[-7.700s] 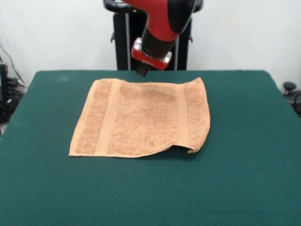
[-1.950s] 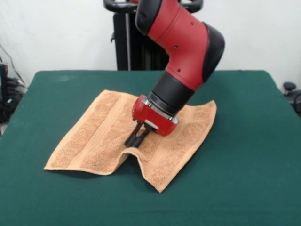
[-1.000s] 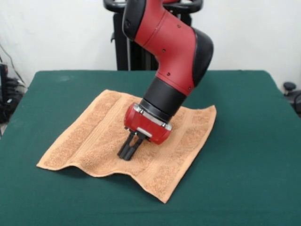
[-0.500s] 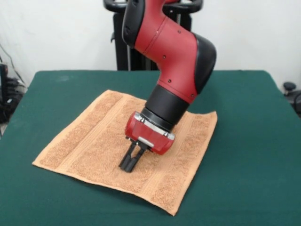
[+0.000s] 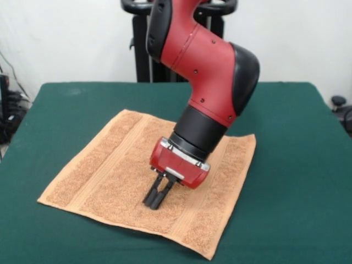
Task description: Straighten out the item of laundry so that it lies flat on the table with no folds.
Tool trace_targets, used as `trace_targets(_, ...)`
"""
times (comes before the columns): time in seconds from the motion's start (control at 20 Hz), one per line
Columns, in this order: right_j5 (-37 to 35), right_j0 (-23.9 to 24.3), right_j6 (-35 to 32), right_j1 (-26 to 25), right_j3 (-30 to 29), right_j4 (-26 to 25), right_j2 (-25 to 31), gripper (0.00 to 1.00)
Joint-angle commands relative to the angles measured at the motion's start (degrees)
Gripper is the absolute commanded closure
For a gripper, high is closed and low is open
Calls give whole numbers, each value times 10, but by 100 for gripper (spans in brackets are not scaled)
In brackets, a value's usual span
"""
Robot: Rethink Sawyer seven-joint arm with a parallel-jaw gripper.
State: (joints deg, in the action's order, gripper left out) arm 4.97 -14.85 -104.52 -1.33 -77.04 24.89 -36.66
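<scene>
Towel (image 5: pixel 104 173) of tan-orange terry cloth lies spread on the dark green desk (image 5: pixel 297 165), turned so that one corner points toward the near edge, with woven bands running along two opposite sides. It looks nearly flat. The red and black arm (image 5: pixel 212 82) slants down over it, and the hand (image 5: pixel 154 202), black fingers clenched together, presses its tips on the cloth's near middle.

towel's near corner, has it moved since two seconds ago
Yes. The towel has slid toward the table's near edge; its near corner sits lower in view, with the gripper pressing on the cloth's near middle.
</scene>
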Motion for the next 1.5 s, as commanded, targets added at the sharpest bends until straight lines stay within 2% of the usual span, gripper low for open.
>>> trace_targets(0.05, -129, -13, -82, 6, 28, 7, 122, 100)
trace_targets(0.35, -196, -1, -51, 50, 15, -20, 124, 100)
trace_targets(0.5, -236, 16, -31, 72, 11, -31, 143, 100)
trace_targets(0.65, -253, 29, -16, 102, 0, -42, 159, 100)
trace_targets(1.0, -307, 37, -12, 159, -1, -65, 152, 100)
trace_targets(1.4, -370, 75, 21, 245, -34, -89, 203, 100)
trace_targets(1.5, -355, 85, 17, 252, -39, -96, 207, 100)
